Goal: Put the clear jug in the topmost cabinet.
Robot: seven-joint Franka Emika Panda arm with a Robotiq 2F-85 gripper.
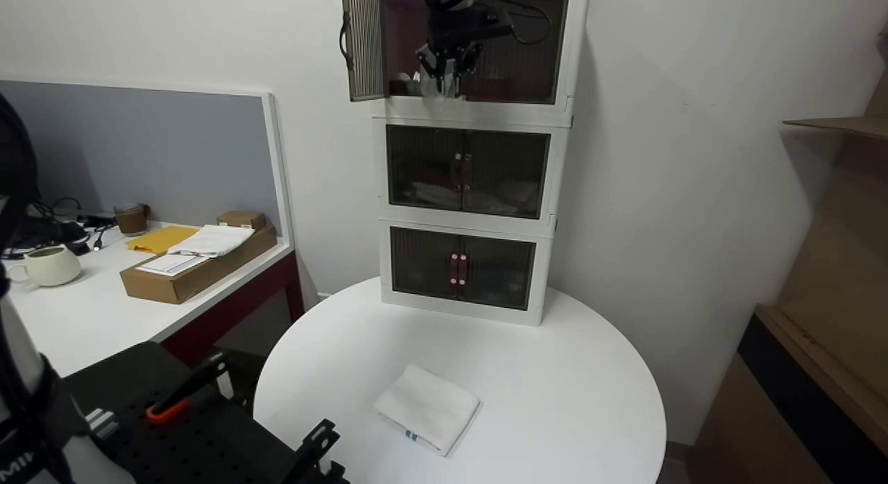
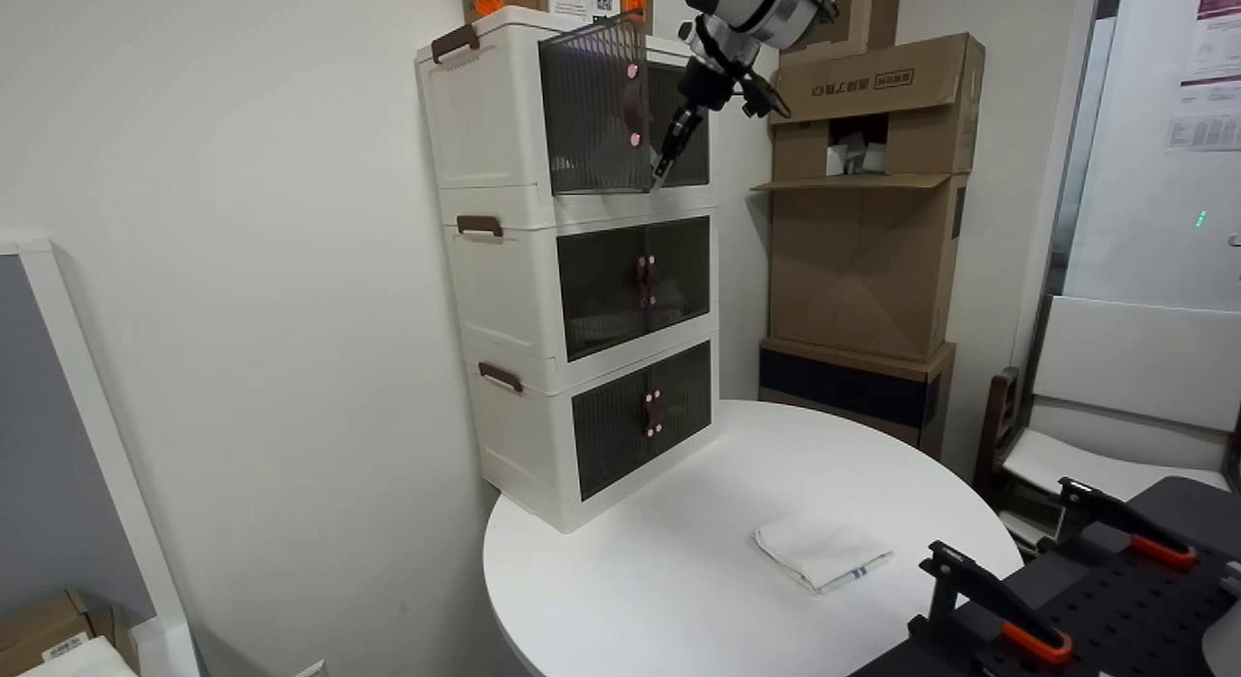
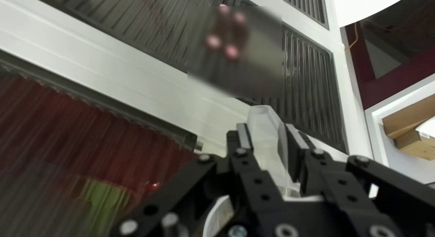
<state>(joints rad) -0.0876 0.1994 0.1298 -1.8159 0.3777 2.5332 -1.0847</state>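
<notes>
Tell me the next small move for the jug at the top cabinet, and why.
I'd probably ease the clear jug inward through the open half of the topmost cabinet: the jaws are shut on it, the swung-out door leaves that side open, and the jug seems to be only at the opening, near the shut door.

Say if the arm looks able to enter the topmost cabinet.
Probably yes: the topmost cabinet has one door open, the gripper holding the clear jug at that gap; the shut door narrows it.
</notes>
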